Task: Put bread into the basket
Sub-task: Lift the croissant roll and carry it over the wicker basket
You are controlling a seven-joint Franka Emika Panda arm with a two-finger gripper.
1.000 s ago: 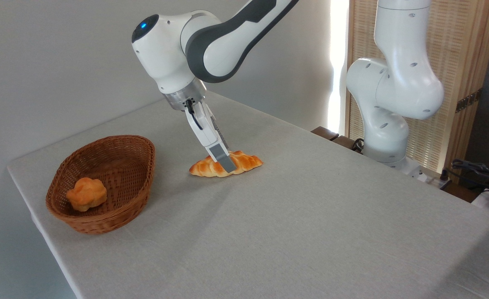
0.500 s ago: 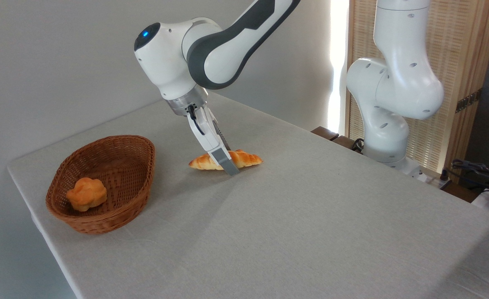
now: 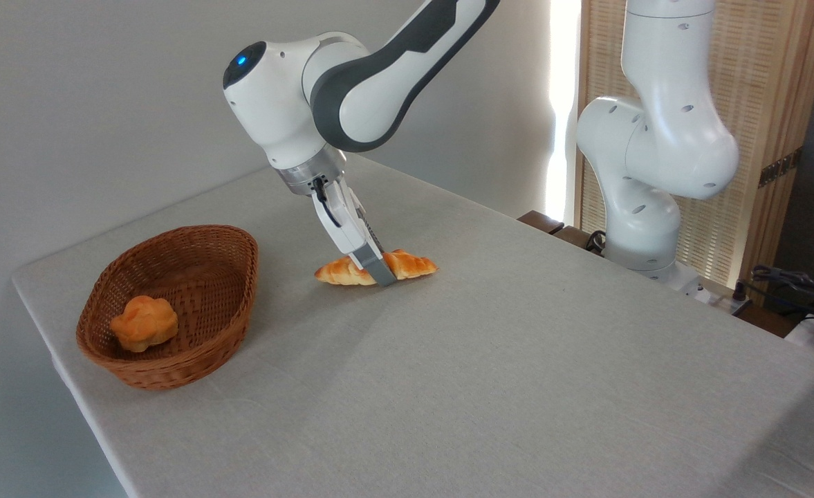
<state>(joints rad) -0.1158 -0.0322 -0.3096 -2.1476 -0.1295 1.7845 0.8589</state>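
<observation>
The bread (image 3: 412, 264), a long golden-orange croissant, lies on the grey tablecloth near the middle of the table. My gripper (image 3: 381, 271) reaches down at a slant from the upper left and is shut on the bread's middle. One grey finger (image 3: 377, 268) sits in front of the croissant, and the other is mostly hidden behind it. The croissant's ends stick out to both sides, and it still looks to be touching the cloth. The basket (image 3: 244, 287), oval brown wicker, stands at the left, a short way from the bread.
A small round orange bun (image 3: 144, 323) lies inside the basket. The arm's white base (image 3: 645, 228) rises at the table's far right edge. The table's left edge runs just past the basket. A wooden slatted screen (image 3: 759, 111) stands behind.
The fingers have closed in on the bread, which now shows narrower, as if pinched or turned on edge. The wrist has shifted slightly; the croissant stays in about the same place.
</observation>
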